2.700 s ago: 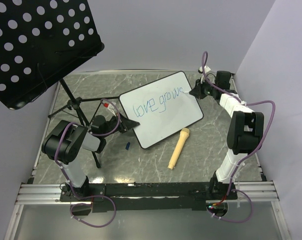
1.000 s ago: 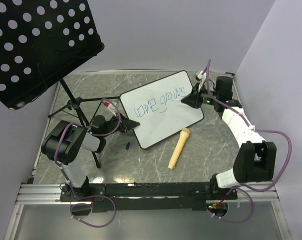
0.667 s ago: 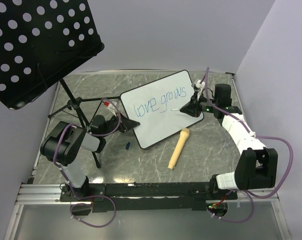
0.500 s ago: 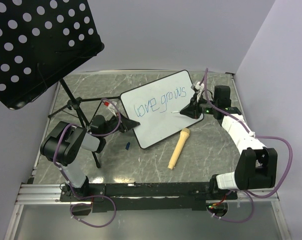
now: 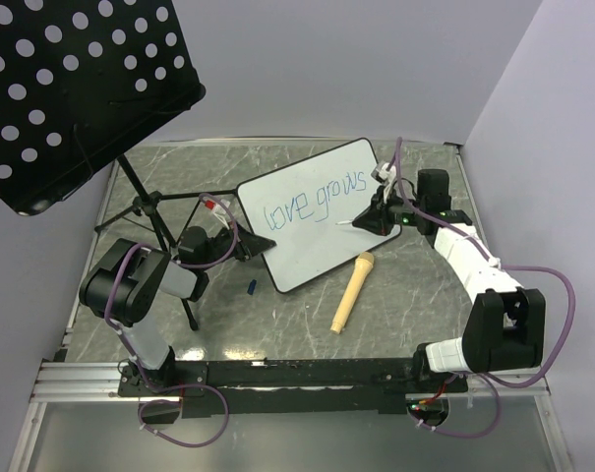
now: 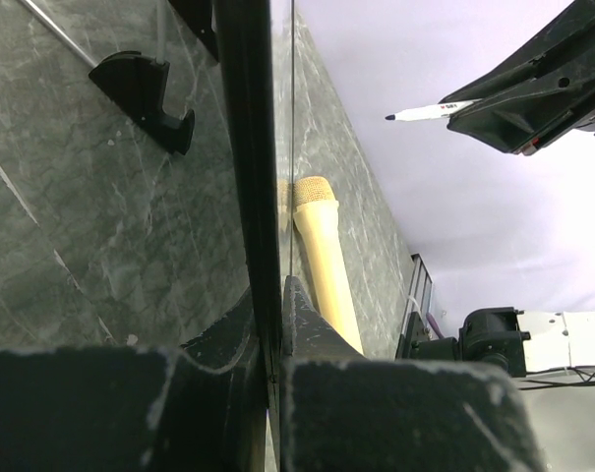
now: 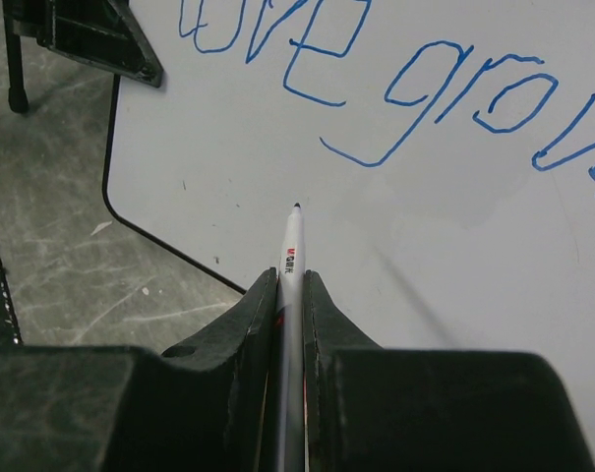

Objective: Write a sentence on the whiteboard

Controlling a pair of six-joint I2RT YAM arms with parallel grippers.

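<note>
Right gripper (image 7: 290,283) first: its two black fingers are clamped tight on a white marker (image 7: 291,254), dark tip pointing straight out ahead of them. Under that tip, and under the fingers themselves, is the whiteboard (image 7: 494,295), a bright white sheet with a thin black rim and rounded corners. The tip sits over bare white. From the left wrist view it hangs well clear of the surface, not touching it.

Just beyond the tip comes the sentence (image 7: 395,69): thin blue handwritten letters, loose and a little wobbly. From above they read "love grows" in one line. The "g" of the second word is the stroke nearest the marker tip, the rest of that word runs off to the gripper's right and "love" to its left. Everything on the gripper's side of that line is blank.

Across the board from the marker, at its opposite edge, the left gripper (image 6: 273,295) is closed on the black rim, pinching the board edge-on between its fingers. One of the board's small black feet (image 6: 145,87) shows just past them.

Off the board's near long edge, a tan microphone (image 5: 351,292) lies on the grey marbled table (image 5: 425,285). A small blue cap (image 5: 251,287) sits near the left gripper. Farthest out, behind the left arm, rises a black perforated music stand (image 5: 71,88).
</note>
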